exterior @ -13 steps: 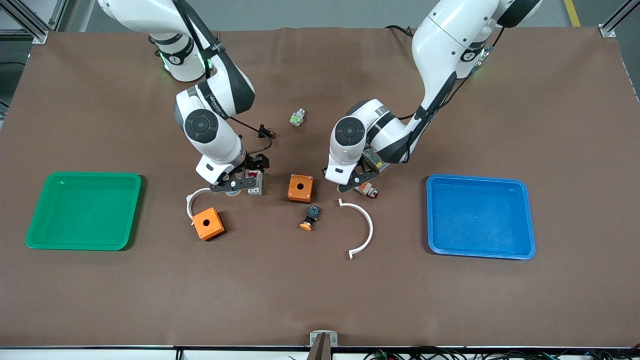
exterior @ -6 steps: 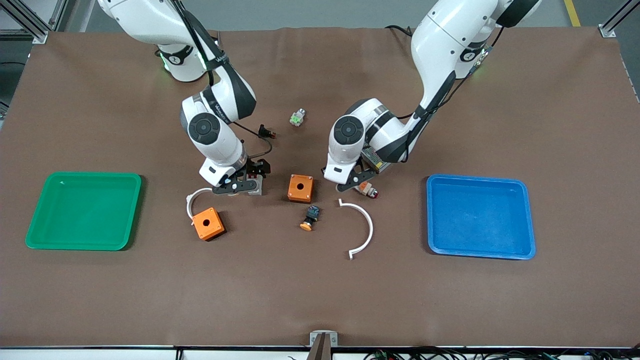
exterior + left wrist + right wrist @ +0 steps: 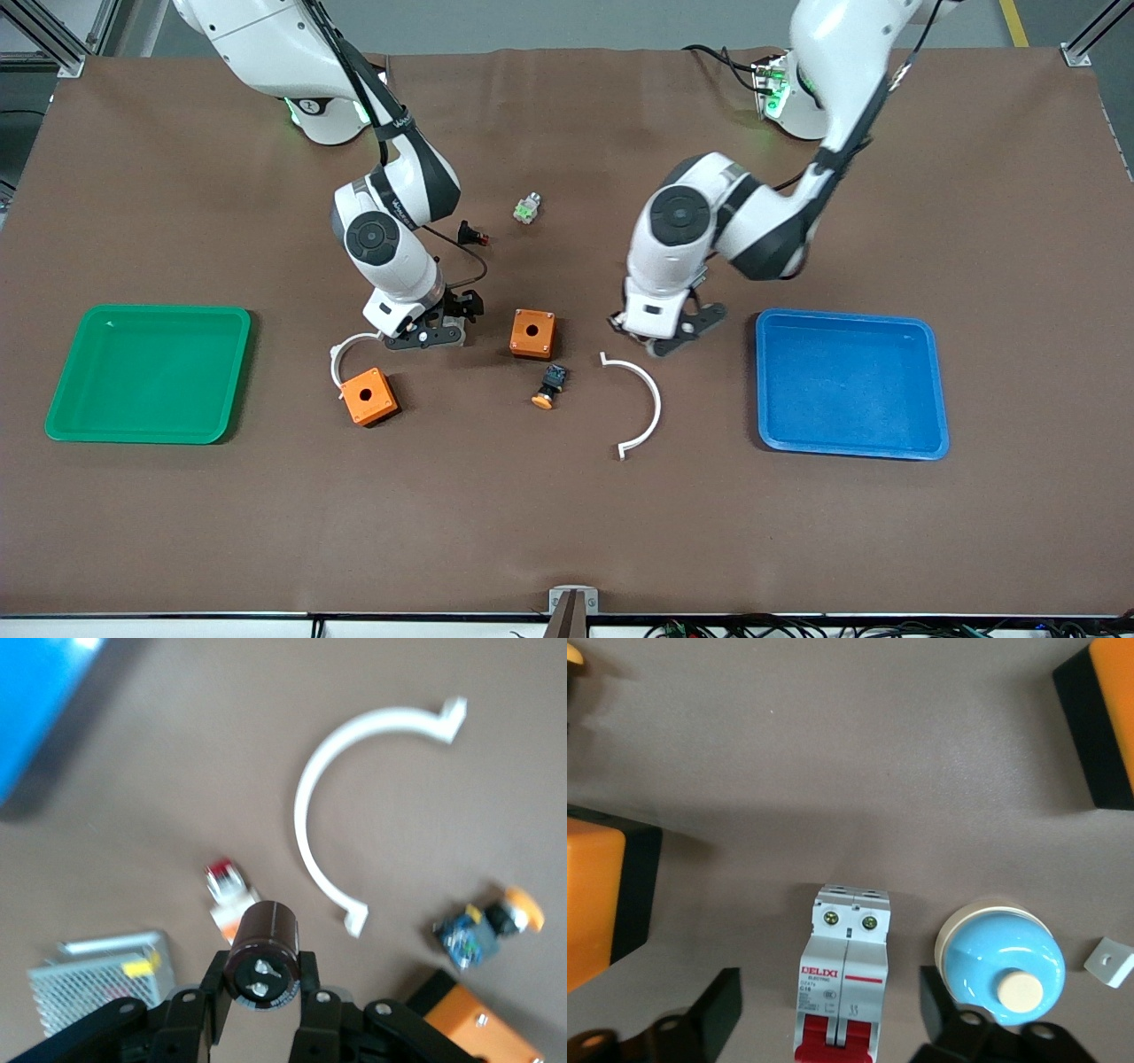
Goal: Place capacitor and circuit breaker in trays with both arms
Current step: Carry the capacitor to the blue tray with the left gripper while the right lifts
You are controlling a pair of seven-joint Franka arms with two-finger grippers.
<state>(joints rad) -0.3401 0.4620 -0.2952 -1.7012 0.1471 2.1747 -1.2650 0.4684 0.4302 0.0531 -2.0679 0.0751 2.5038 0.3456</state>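
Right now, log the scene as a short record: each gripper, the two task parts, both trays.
left gripper: shut on the capacitor, up over the table beside the blue tray
right gripper: open, fingers on either side of the breaker
breaker: lying on the table, beside a blue knob
capacitor: lifted, over a white-orange part
blue tray: nothing in it, toward the left arm's end
green tray: nothing in it, toward the right arm's end
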